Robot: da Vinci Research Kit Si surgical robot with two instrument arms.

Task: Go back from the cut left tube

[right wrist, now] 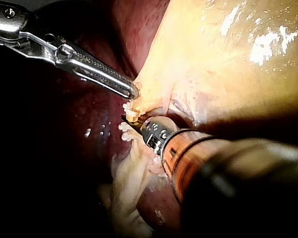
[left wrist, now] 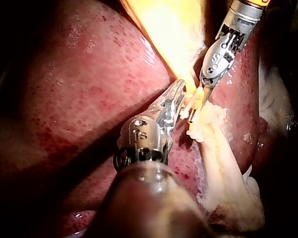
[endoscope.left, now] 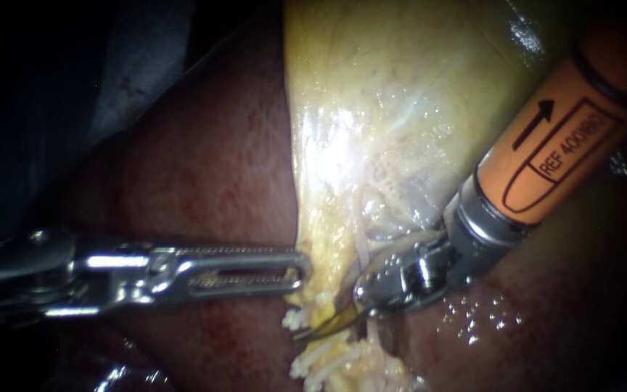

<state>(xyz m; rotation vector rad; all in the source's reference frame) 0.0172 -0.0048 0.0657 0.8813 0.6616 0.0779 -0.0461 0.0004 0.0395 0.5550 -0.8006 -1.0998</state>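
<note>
Cut tube (endoscope.left: 295, 318) frays at six o'clock. The right instrument (endoscope.left: 312, 332), blades together, lies beside it. The left instrument (endoscope.left: 300, 270) clamps the gallbladder (endoscope.left: 400, 87) edge.

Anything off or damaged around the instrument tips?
Nothing misplaced. One oddity: frayed pale tissue ends just below the right instrument, at the gallbladder lower edge, which fits a cut tube. The liver looks intact.
</note>
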